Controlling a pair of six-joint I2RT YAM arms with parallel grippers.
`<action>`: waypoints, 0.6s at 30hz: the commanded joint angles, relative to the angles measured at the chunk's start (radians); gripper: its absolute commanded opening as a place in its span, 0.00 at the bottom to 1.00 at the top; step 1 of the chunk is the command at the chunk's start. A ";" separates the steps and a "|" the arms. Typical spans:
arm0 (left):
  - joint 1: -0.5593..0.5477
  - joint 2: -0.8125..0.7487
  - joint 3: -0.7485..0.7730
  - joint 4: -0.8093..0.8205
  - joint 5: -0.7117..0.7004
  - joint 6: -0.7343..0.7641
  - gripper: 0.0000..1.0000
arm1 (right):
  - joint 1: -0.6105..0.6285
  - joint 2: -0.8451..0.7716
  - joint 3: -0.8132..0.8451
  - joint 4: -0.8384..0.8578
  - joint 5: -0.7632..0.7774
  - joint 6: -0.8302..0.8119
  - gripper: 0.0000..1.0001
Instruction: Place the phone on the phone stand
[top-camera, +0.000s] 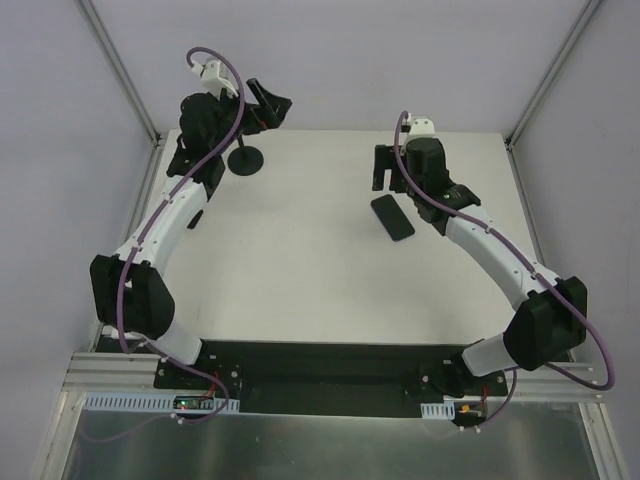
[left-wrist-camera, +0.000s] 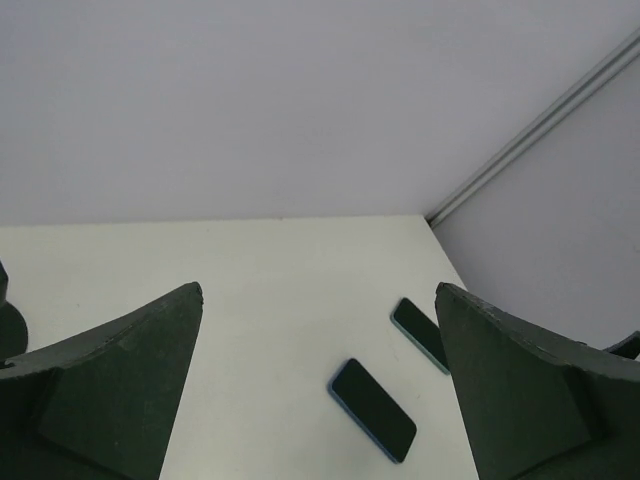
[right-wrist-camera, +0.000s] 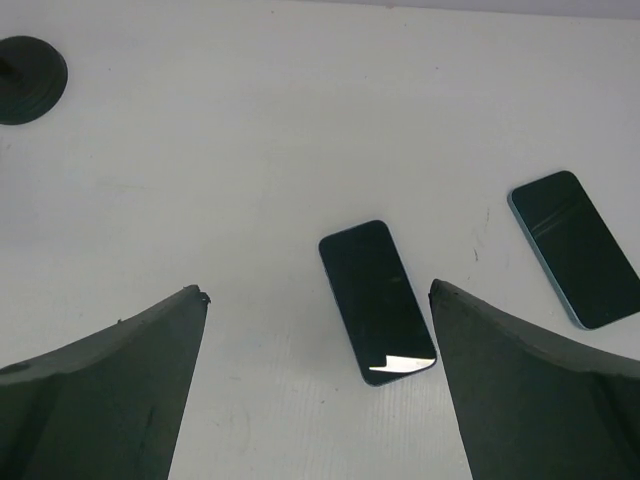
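A glossy black phone (top-camera: 392, 217) lies flat on the white table, right of centre. It also shows in the right wrist view (right-wrist-camera: 378, 300) and the left wrist view (left-wrist-camera: 372, 408). My right gripper (top-camera: 385, 168) is open just above and behind it, and the phone lies ahead between the fingers (right-wrist-camera: 318, 290), untouched. The phone stand (top-camera: 245, 160) is at the far left, with its disc base and thin stem showing. Its base shows in the right wrist view (right-wrist-camera: 30, 65). My left gripper (top-camera: 268, 105) is open and empty above the stand (left-wrist-camera: 318, 290). The stand's top blends with the gripper.
A second dark phone with a teal edge (right-wrist-camera: 575, 248) lies right of the first, also in the left wrist view (left-wrist-camera: 420, 333); my right arm hides it from above. Grey walls and metal corner posts (top-camera: 535, 95) close the table's far and side edges.
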 joint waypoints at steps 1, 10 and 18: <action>0.017 0.035 -0.002 0.007 0.122 -0.116 0.99 | -0.004 -0.003 0.089 0.028 -0.002 0.062 0.96; 0.144 0.089 -0.112 0.099 0.090 -0.312 0.99 | -0.004 0.075 0.128 0.022 -0.076 0.087 0.96; 0.271 0.167 -0.334 0.427 0.127 -0.610 0.99 | -0.005 0.097 0.128 0.037 -0.116 0.121 0.96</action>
